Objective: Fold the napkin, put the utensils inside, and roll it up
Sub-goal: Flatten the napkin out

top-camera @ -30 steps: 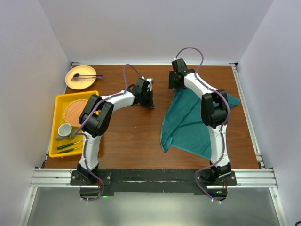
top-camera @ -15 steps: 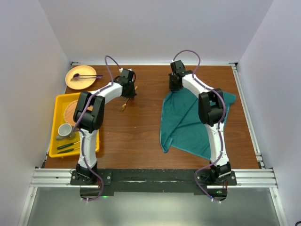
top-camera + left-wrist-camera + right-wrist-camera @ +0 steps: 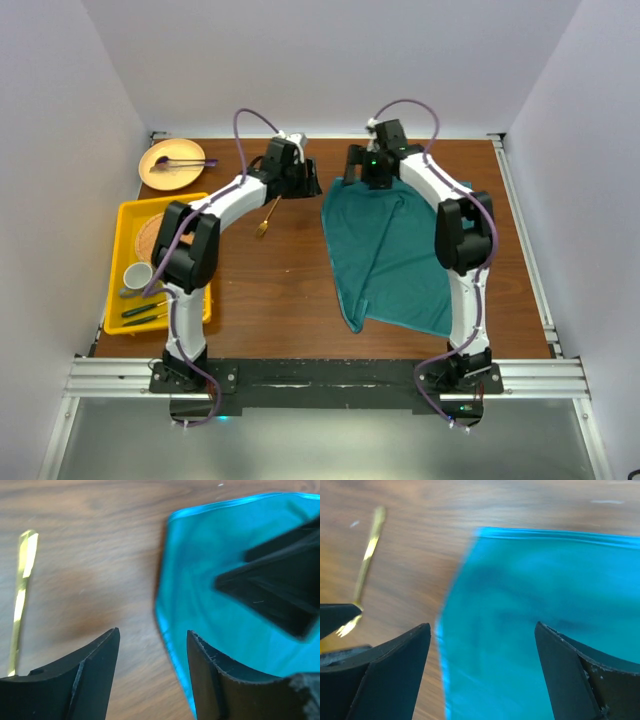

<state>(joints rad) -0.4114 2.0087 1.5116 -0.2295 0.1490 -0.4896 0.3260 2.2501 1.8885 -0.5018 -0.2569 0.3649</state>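
Observation:
The teal napkin point(image 3: 390, 250) lies spread on the right half of the table, its far left corner point(image 3: 200, 555) near both grippers. A gold fork point(image 3: 265, 216) rests on the bare wood to its left, also visible in the wrist views point(image 3: 22, 595) point(image 3: 367, 560). My left gripper point(image 3: 307, 180) point(image 3: 153, 631) is open just left of the napkin's edge, with nothing between its fingers. My right gripper point(image 3: 353, 168) point(image 3: 481, 625) is open wide over the napkin's far left corner and holds nothing.
A yellow tray point(image 3: 130, 215) at the left edge carries a white cup point(image 3: 138, 275), a woven coaster point(image 3: 160, 235) and two dark-handled utensils point(image 3: 145, 310). A tan plate point(image 3: 172, 162) with a purple-ended stick sits at the far left corner. White walls surround the table.
The napkin's far corner has been pulled left and the cloth lies wider. The right gripper has opened over it. The left gripper swung right to the napkin's edge and opened; the fork lies on the wood.

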